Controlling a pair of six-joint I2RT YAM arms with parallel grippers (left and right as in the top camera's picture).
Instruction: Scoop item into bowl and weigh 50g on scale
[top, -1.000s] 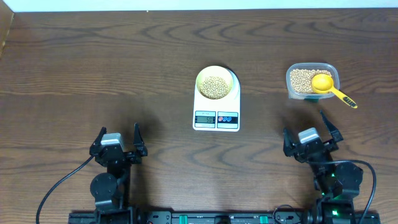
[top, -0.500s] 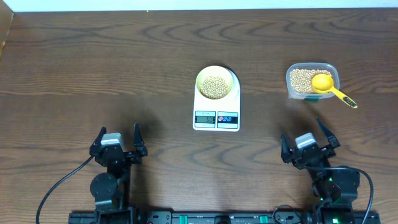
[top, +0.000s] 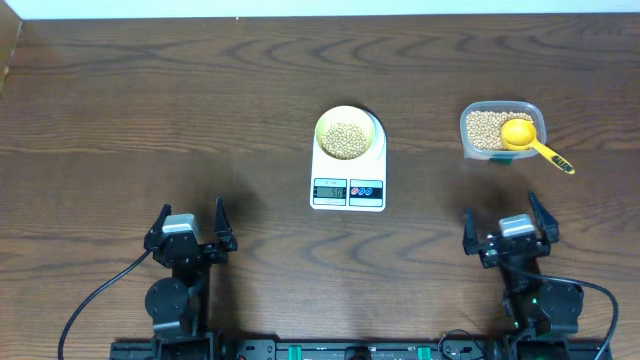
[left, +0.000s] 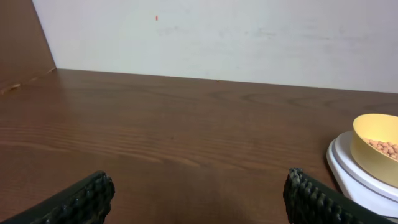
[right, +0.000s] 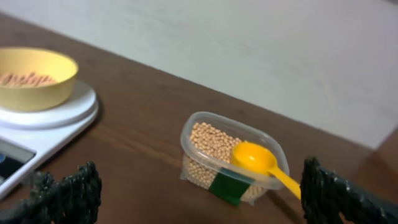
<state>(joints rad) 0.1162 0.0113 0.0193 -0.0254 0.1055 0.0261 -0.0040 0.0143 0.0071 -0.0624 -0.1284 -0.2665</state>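
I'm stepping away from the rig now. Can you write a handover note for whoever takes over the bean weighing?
Left gripper: open, empty, well short of the scale.
Right gripper: open, empty, short of the tub.
Things: the bowl sits on the scale with beans in it. The tub of beans is to the scale's right, with the yellow scoop lying in it and its handle over the rim.
Done: beans are in the bowl and the scoop is released.
Left: read the display, which is too small to tell here, then adjust the beans if it is off target.
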